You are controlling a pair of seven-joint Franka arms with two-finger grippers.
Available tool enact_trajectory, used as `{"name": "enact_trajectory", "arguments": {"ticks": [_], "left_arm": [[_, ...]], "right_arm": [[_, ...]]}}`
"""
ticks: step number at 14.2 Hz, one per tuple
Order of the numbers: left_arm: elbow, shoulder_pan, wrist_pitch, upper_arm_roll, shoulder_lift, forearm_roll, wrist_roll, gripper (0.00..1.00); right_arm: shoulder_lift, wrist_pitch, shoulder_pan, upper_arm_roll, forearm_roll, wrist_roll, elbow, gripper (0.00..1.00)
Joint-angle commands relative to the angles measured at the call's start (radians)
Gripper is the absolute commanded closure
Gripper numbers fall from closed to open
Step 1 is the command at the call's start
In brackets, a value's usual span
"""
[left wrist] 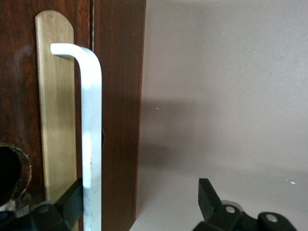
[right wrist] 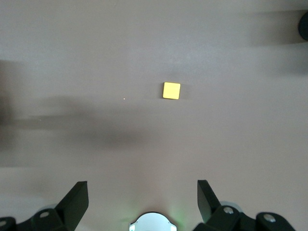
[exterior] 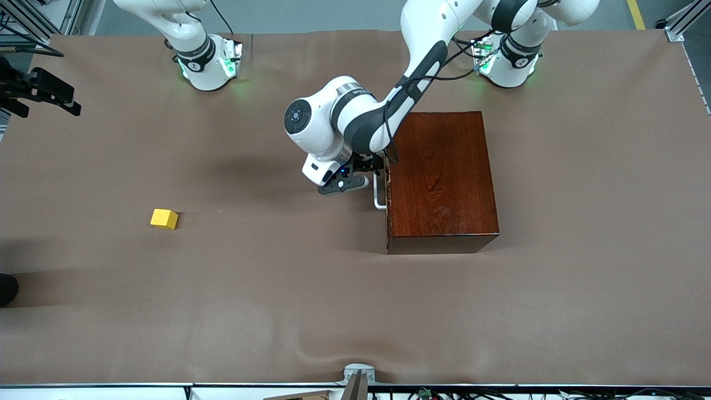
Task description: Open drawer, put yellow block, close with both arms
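Jaws spread wide on the left gripper stand around the white bar handle of the drawer: in the left wrist view one finger sits right against the bar, on the side toward the brass plate on the drawer's front, while the other stands well apart from it over the brown cloth, so nothing is pinched yet. From what I can see the drawer is flush in the dark wooden box, no pale tray showing, so I judge the task to be barely begun: the handle is reached but not gripped, and the pull, the placing and the two-armed closing are all left to do. The yellow block lies untouched on the tabletop, well apart from the box, toward the right arm's end and a little nearer to the front camera than the handle. The right gripper hangs high over the tabletop with that block in its wrist view far below; its jaws are equally wide and hold nothing. That arm waits near its base, and I would guess it goes for the block once the drawer is out.
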Motion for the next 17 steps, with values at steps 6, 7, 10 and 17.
{"name": "enact_trajectory", "arguments": {"ticks": [6,7,10,17], "left_arm": [[0.04,-0.029,0.108,-0.011,0.018,0.009,-0.035,0.0],[0.04,-0.03,0.124,-0.012,0.018,0.008,-0.042,0.0],[0.04,-0.03,0.167,-0.029,0.019,0.008,-0.062,0.0],[0.043,-0.03,0.231,-0.031,0.019,-0.031,-0.073,0.0]], "right_arm": [[-0.02,-0.002,-0.002,-0.004,0.006,-0.012,-0.016,0.0],[-0.018,-0.002,-0.002,-0.002,0.006,-0.012,-0.018,0.0],[-0.017,-0.007,0.008,-0.016,0.006,-0.014,-0.016,0.0],[-0.017,-0.007,0.008,-0.013,0.006,-0.014,-0.018,0.0]]}}
